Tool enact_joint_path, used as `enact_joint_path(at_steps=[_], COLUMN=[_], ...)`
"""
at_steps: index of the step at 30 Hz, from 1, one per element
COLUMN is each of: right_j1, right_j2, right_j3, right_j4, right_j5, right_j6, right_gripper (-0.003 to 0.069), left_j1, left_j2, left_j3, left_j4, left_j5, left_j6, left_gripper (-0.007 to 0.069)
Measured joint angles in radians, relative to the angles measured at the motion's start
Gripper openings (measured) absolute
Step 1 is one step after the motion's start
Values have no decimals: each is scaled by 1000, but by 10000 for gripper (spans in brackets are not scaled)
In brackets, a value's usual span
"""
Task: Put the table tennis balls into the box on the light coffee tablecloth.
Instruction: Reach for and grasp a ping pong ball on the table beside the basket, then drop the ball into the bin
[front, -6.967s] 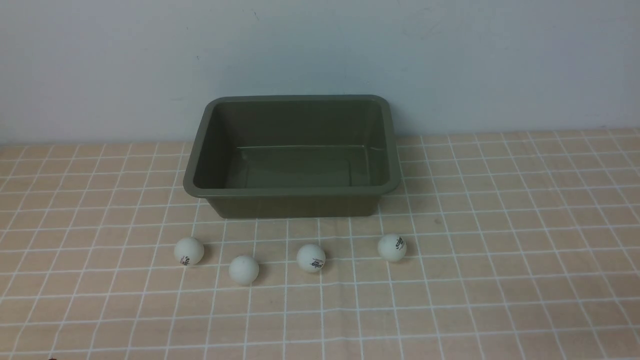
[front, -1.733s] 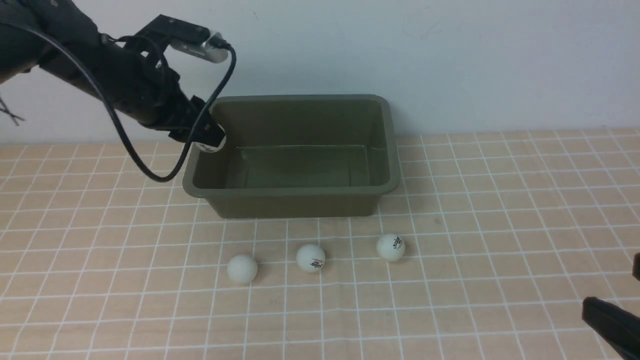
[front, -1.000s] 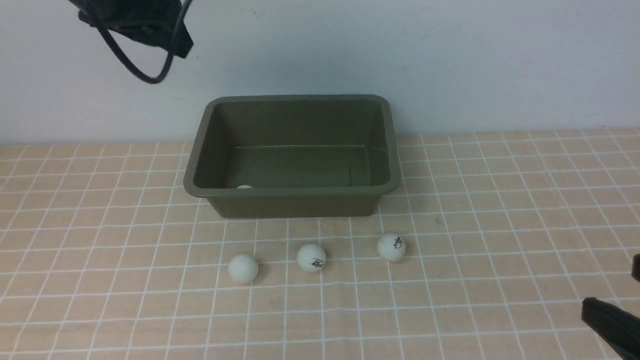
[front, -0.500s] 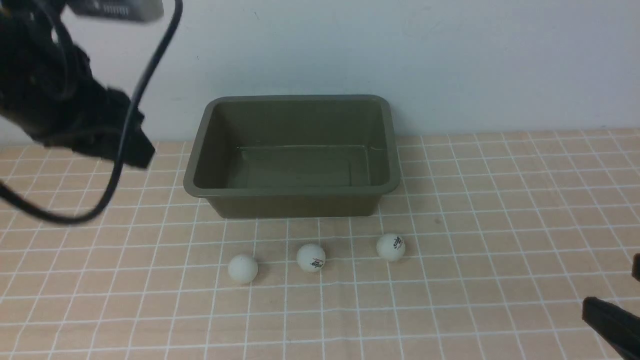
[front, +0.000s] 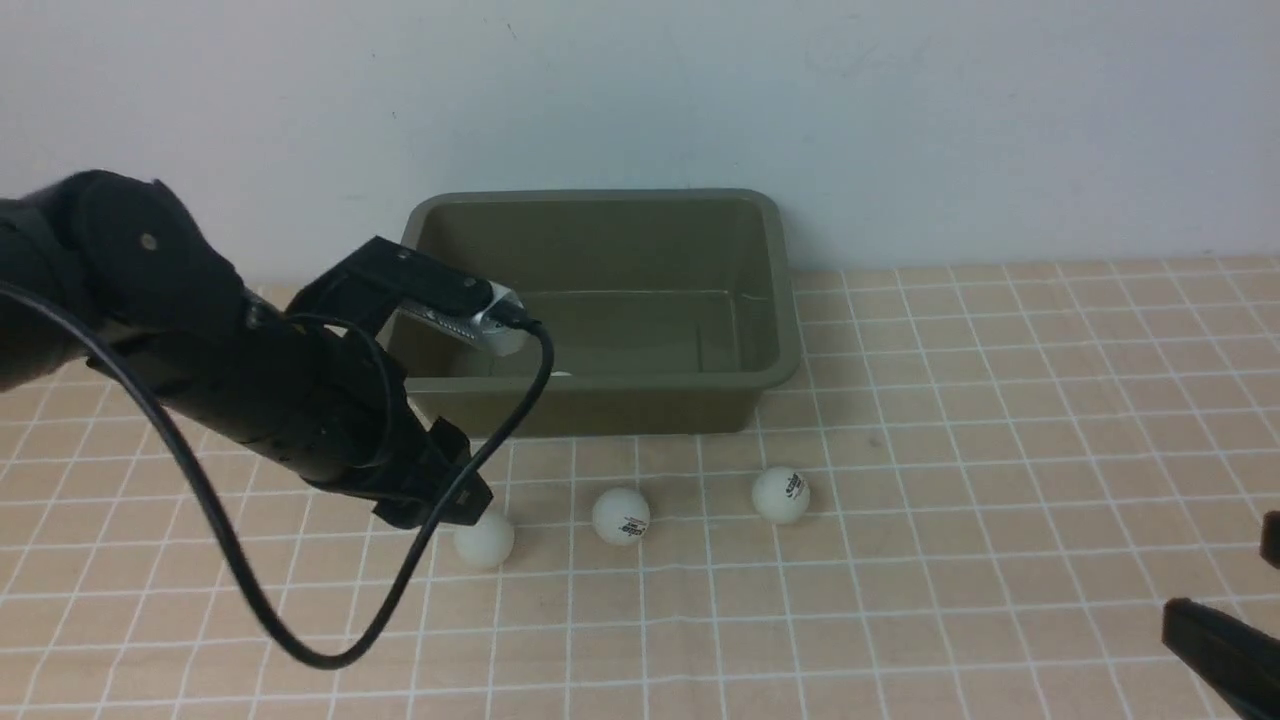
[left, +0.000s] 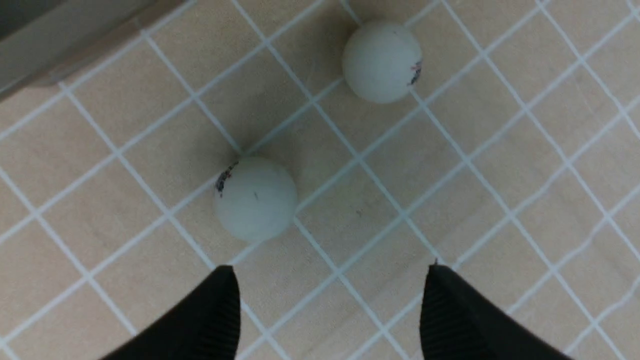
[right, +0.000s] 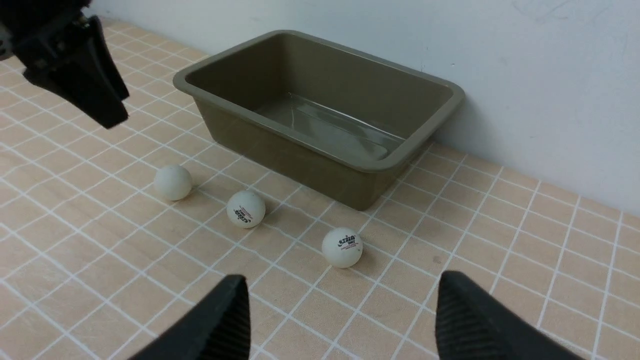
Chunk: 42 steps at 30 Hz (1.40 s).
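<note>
The olive-green box (front: 770, 300) stands at the back of the light coffee tablecloth (front: 950, 400). Three white table tennis balls lie in a row in front of it: left (front: 484, 541), middle (front: 621, 515), right (front: 780, 495). A white sliver (front: 560, 374) shows inside the box just above its near rim. My left gripper (left: 330, 270) hangs open well above the cloth. The left ball (left: 255, 199) lies just ahead of its fingertips, nearer one finger, and the middle ball (left: 382, 61) lies farther off. My right gripper (right: 342, 280) is open and empty, high at the front right, short of the right ball (right: 342, 247).
A pale wall rises directly behind the box. The left arm (front: 200, 370) and its looping black cable (front: 250, 600) cover the cloth left of the balls and part of the box's near left corner. The right gripper's fingers (front: 1215, 640) show at the bottom right edge.
The left arm has swung across from the left of the box toward the left ball on the cloth. The three balls have stayed put; the right gripper has risen and moved sideways.
</note>
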Motion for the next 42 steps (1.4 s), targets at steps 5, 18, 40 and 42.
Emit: enact_joint_path(at_steps=[5, 18, 40, 42], right_j1=[0, 0, 0, 0], right_j2=[0, 0, 0, 0], right_j3=[0, 0, 0, 0], right_j4=[0, 0, 0, 0], right_j5=[7, 7, 10, 15], right_j6=[0, 0, 0, 0], right_gripper=[456, 456, 441, 440], left_j1=[-1, -1, 1, 11], left_j2=[99, 263, 237, 258], left_j3=[0, 0, -273, -321], left_j4=[-10, -42, -473, -476], left_j5=[-52, -228, -65, -89], left_j6=[6, 43, 395, 402], left_gripper=[414, 414, 318, 318])
